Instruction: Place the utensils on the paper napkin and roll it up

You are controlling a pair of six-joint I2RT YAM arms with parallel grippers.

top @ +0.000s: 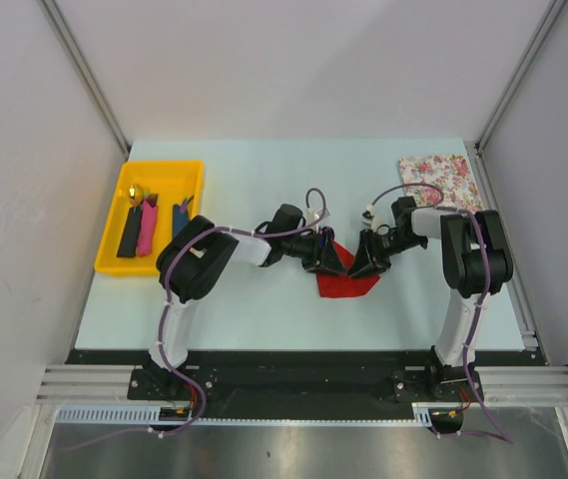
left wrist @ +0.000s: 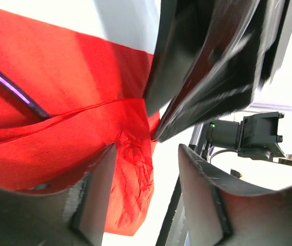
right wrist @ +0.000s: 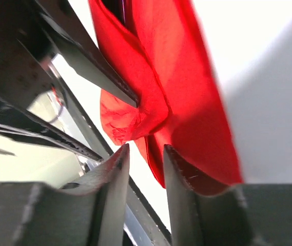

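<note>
Utensils point(top: 147, 232) were sitting in the yellow tray point(top: 134, 267) way over on the left. Mid-table, the left gripper point(left wrist: 146, 159) had its jaws well apart and wasn't gripping anything. The crumpled red paper napkin point(top: 346, 284) was right at its tips. The right gripper point(right wrist: 144, 154) was only open a crack at a fold, not pinching it. Flowered sheet point(top: 440, 180) lay far right.

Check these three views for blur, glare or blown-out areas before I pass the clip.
Top view: sharp and evenly lit, with soft shadows only; the napkin reads clearly. Left wrist view: the right gripper is smeared by blur, the background at right is washed out white, and the napkin creases are crisp. Right wrist view: the left gripper is soft, the table is blown out white, and there is grey blur at the right edge.
</note>
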